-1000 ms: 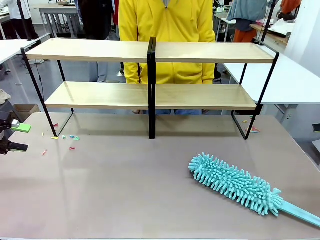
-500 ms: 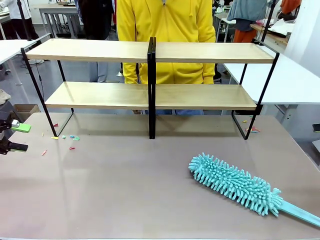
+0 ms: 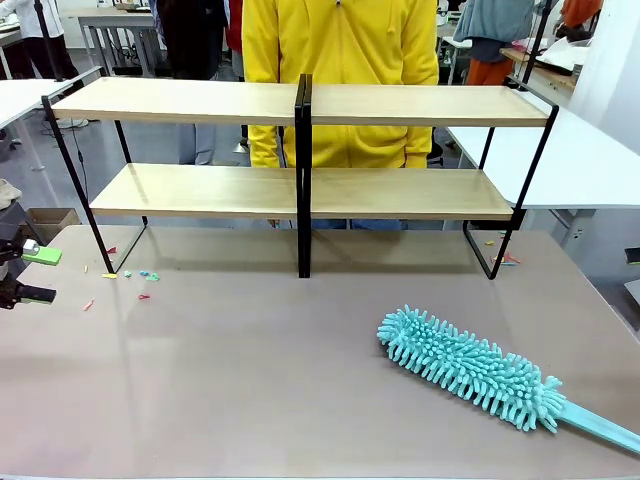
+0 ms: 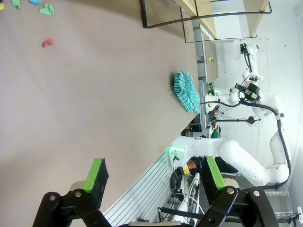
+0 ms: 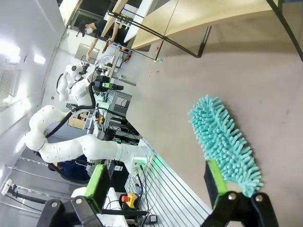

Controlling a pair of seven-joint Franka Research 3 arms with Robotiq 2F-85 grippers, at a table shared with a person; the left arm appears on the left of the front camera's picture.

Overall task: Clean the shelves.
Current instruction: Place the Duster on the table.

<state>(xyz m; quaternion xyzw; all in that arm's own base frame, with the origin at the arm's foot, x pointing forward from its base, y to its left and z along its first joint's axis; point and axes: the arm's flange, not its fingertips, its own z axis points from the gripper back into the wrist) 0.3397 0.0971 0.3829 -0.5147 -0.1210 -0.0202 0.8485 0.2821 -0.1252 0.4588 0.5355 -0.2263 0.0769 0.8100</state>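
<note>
Lying on the grey-brown surface (image 3: 250,380) at the lower right of the front view, the fluffy turquoise microfibre duster (image 3: 468,368) runs its long axis diagonally, tufted head toward the middle and flat handle trailing off the bottom right corner. That puts it far nearer the right arm: in the right wrist view the right hand (image 5: 156,187) hangs with its green pads spread wide and empty, the duster's head just beyond and beside its right-side finger. The left hand (image 3: 30,272) sits at the far left edge of the front view, also wide open and holding nothing, well apart from the duster. The wide two-tier rack of light-wood boards in a thin black frame (image 3: 300,150) stands across the upper half of the frame, behind the duster, with a person in a yellow top (image 3: 340,60) beyond it. Picking up the duster looks like the right arm's job.
</note>
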